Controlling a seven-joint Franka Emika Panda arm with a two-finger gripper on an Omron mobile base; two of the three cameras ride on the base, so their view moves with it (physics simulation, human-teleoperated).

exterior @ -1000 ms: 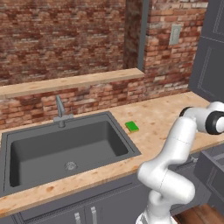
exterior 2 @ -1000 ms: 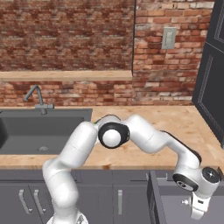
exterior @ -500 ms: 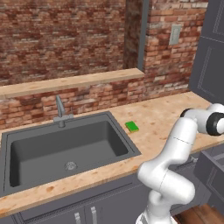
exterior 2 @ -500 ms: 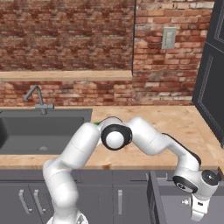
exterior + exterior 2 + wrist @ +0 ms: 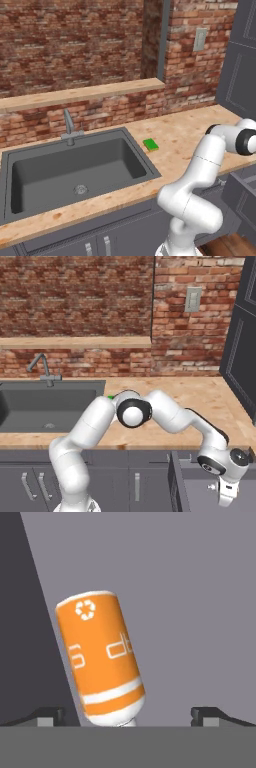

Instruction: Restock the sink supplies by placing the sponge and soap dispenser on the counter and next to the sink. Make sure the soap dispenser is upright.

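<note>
My fingers (image 5: pixel 128 714) stand wide apart, holding nothing. The soap dispenser (image 5: pixel 102 660) lies inside the grey drawer (image 5: pixel 200 491), between my fingertips, its long axis pointing away from me, slightly tilted.

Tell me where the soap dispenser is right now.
In the hand view the soap dispenser lies on a flat grey surface, directly ahead of the open gripper and between its fingertips, close beside a dark wall on the left.
</note>
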